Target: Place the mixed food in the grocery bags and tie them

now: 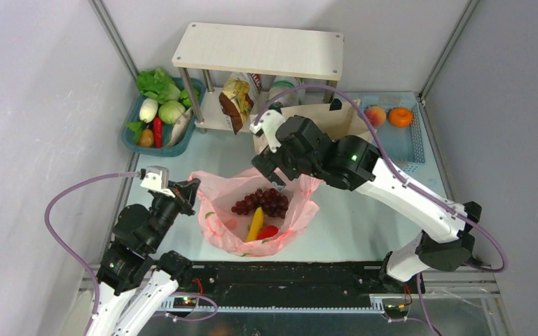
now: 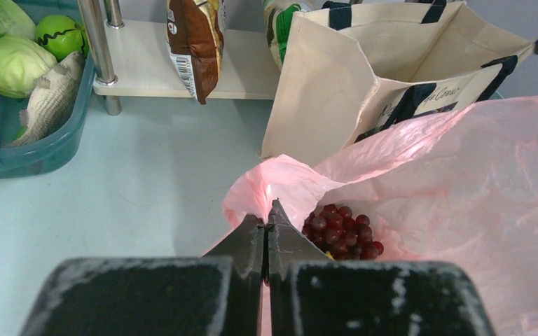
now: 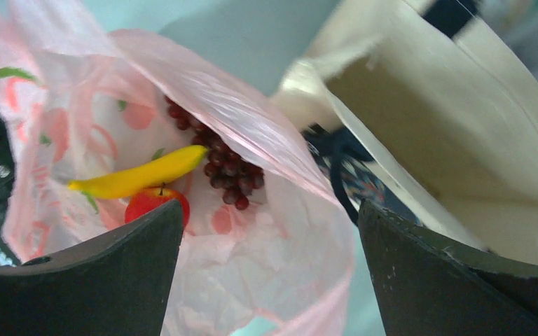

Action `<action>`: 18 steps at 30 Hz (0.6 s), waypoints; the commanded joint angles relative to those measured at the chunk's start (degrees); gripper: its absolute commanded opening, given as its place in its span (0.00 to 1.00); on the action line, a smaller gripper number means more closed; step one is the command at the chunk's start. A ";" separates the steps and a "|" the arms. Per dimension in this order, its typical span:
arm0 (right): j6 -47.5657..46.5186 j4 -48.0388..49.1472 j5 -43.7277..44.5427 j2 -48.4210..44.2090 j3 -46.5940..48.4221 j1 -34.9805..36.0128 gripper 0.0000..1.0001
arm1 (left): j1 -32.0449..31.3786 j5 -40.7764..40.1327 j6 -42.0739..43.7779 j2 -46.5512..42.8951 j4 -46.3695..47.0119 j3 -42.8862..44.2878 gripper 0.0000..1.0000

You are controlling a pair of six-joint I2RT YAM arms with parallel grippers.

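The pink plastic bag (image 1: pixel 224 234) lies open mid-table, holding the dark red grapes (image 1: pixel 263 201), the banana (image 1: pixel 255 224) and the red apple (image 1: pixel 269 232). My left gripper (image 1: pixel 190 190) is shut on the bag's left rim; the pinch shows in the left wrist view (image 2: pixel 267 210). My right gripper (image 1: pixel 278 175) is open and empty above the bag's far right rim (image 3: pixel 252 280), with the banana (image 3: pixel 140 175), apple (image 3: pixel 155 203) and grapes (image 3: pixel 224 171) below it. The beige canvas tote (image 1: pixel 319 115) stands just behind. The crisp packet (image 1: pixel 237 101) leans on the shelf. The white radish (image 1: pixel 148 109) lies in the teal basket.
A teal basket (image 1: pixel 182 143) of vegetables stands at the back left. A two-level white shelf (image 1: pixel 259 49) stands at the back centre. A blue basket (image 1: pixel 410 150) with a peach and an orange sits at the back right. Walls close in on both sides.
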 commanded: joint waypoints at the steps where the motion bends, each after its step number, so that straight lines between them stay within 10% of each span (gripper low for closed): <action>1: 10.69 -8.78 15.49 -3.06 4.67 0.00 0.93 | 0.33 -0.18 1.06 -0.26 1.71 -0.46 0.00; 18: 32.70 -18.31 21.53 -8.49 -0.46 7.83 0.78 | 0.35 -0.51 1.06 -0.37 1.69 -0.58 0.00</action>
